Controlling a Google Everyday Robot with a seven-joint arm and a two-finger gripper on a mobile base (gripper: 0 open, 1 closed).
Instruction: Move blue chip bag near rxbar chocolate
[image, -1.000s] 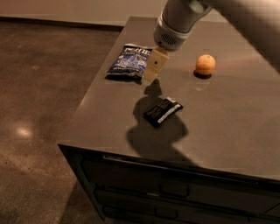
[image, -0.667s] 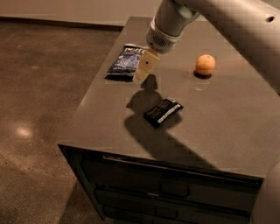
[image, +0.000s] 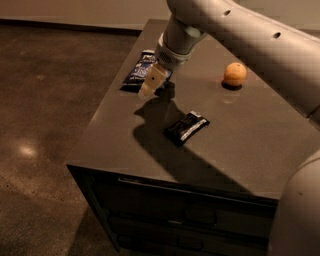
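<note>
Dark polished floor (image: 45, 125) lay left of the grey cabinet top (image: 240, 145) on which you worked. At the top's far left edge rested the blue chip bag (image: 138, 71), flat and not yet lifted. Just right of it, your gripper (image: 151, 84) hung above the bag's near right corner, having drifted left from over the bare surface. Whether it was open or closed could not be told, and it carried nothing visible. The rxbar chocolate (image: 186, 126) lay nearer and to the right, well apart from the bag. Farthest right sat the orange (image: 234, 74). You were likely closing in for the grasp.
</note>
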